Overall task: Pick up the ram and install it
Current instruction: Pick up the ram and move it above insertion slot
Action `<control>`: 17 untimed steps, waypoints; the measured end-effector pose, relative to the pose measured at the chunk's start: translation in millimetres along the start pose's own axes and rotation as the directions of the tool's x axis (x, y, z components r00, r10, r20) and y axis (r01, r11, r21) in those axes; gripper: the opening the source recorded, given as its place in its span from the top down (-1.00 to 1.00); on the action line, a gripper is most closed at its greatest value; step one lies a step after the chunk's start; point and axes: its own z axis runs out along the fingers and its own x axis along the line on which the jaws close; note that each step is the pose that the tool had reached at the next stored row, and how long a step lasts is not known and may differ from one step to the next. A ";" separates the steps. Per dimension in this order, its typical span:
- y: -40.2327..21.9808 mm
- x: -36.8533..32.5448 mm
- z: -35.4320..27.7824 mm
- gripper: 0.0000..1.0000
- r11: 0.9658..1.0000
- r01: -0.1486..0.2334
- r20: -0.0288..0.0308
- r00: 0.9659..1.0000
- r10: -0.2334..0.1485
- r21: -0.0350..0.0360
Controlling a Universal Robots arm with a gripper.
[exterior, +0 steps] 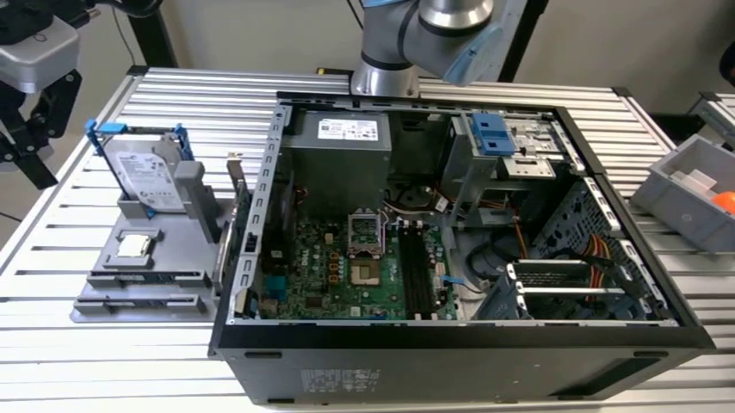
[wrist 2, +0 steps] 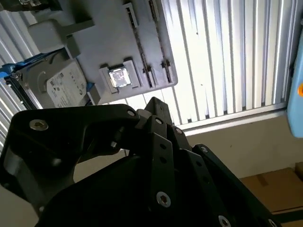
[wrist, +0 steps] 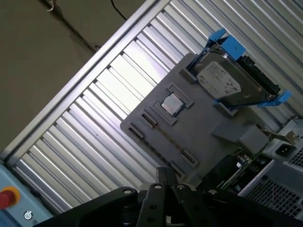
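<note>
A: Arm pose?
B: The arm [exterior: 428,34] rises behind the computer case [exterior: 460,366], its big joints at the top middle of the exterior view. The gripper [wrist: 163,174] hangs high at the exterior view's left edge, well apart from the case, fingers pointing straight down.

A: Nearest thing?
B: The hard drive [exterior: 150,176], standing on edge in its blue-handled frame on the grey fixture [exterior: 172,258]. Both wrist views look slantwise past the fingers onto that fixture and the slatted table [exterior: 103,361]. The gripper touches nothing.

A: Jaws?
B: Pressed together. In both wrist views the black links converge to a single tip, with nothing pinched there.

A: The ram?
B: Not certain. In the first wrist view a thin line runs along the fixture's long slot [wrist: 168,139], between two end clips and near the square processor chip [wrist: 171,104]. It is seen edge-on, so whether that line is the ram cannot be told.

A: The board?
B: The motherboard [exterior: 333,275] lies flat inside the open case. Its black memory slots [exterior: 416,275] show dark from end to end.
</note>
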 end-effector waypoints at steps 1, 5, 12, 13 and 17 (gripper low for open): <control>-0.3 -0.2 0.3 1.00 1.000 0.012 0.000 1.000 -0.012 0.000; -1.9 -1.9 0.0 1.00 0.999 0.053 -0.002 0.999 -0.053 -0.001; -4.2 -4.3 0.0 1.00 0.993 0.116 -0.005 0.993 -0.116 -0.001; -4.6 -4.5 0.2 1.00 0.992 0.126 -0.005 0.992 -0.126 -0.001; -5.5 -5.5 0.0 1.00 0.987 0.161 -0.007 0.987 -0.161 -0.002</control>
